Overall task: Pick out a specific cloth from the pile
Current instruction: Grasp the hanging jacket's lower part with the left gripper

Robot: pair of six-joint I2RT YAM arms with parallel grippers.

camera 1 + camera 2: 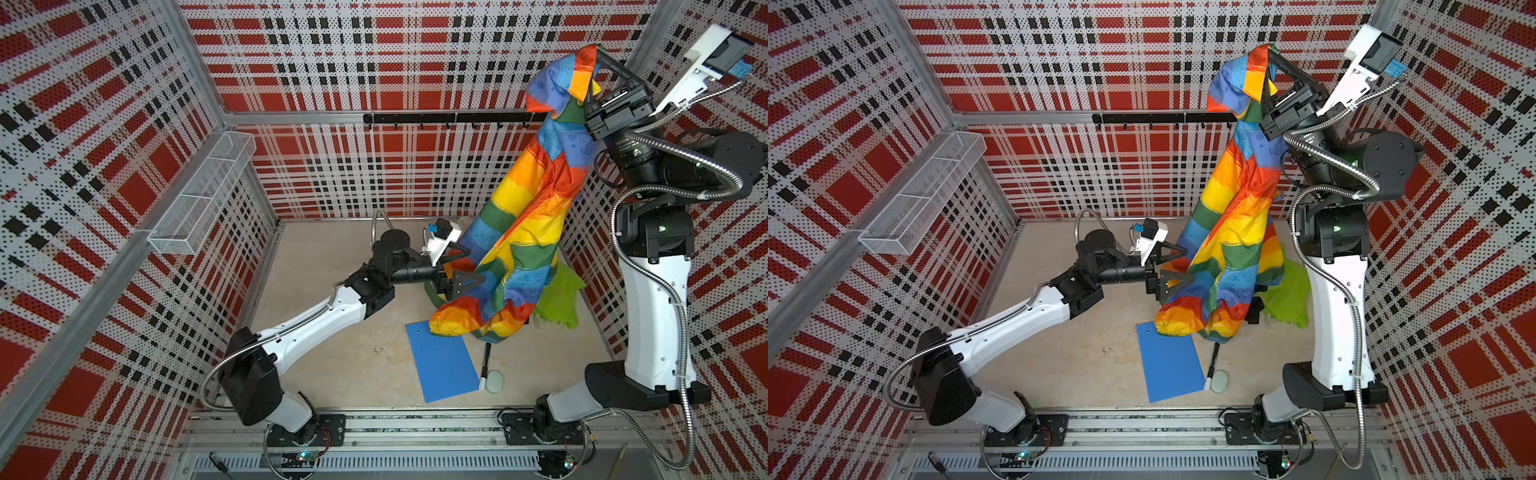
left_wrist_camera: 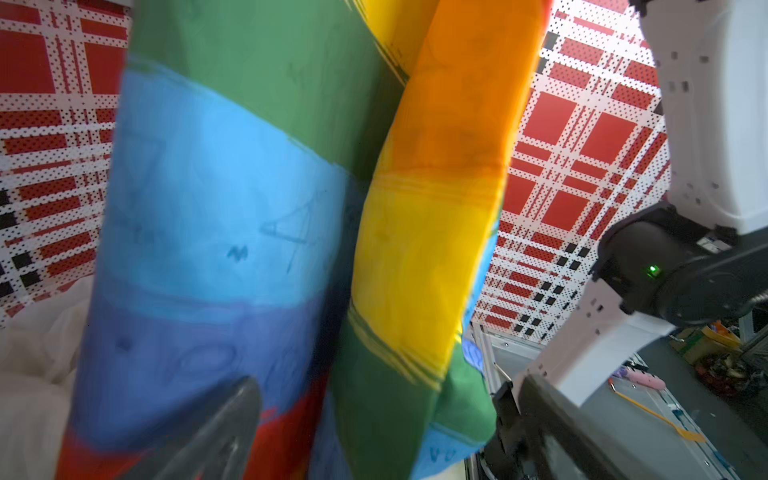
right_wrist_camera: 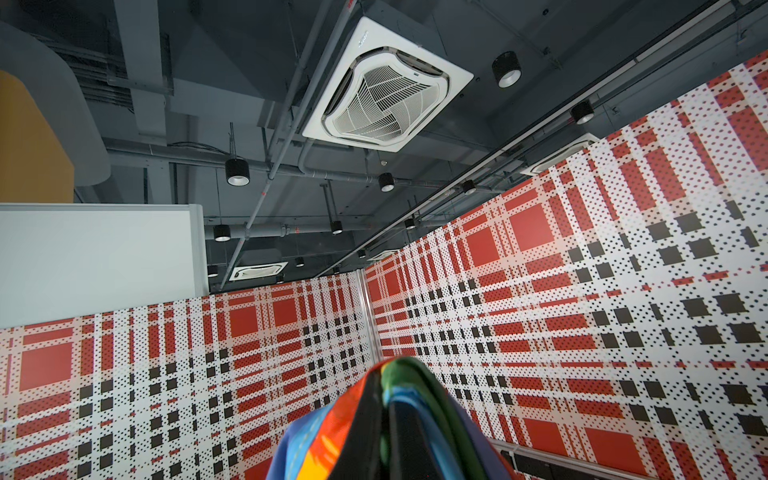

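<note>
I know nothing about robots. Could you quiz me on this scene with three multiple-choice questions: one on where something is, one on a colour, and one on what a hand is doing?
1. Where is the blue clipboard?
A. held up in the air
B. flat on the table
C. inside a drawer

2. What colour is the plain cloth lying beside the rainbow cloth?
A. pink
B. purple
C. lime green

3. What is the right hand doing?
A. gripping the rainbow cloth, raised high
B. open and empty
C. resting on the table

Answers:
1 B, it lies flat on the tabletop.
2 C, it shows bright lime green.
3 A, the cloth hangs from the shut hand.
</note>
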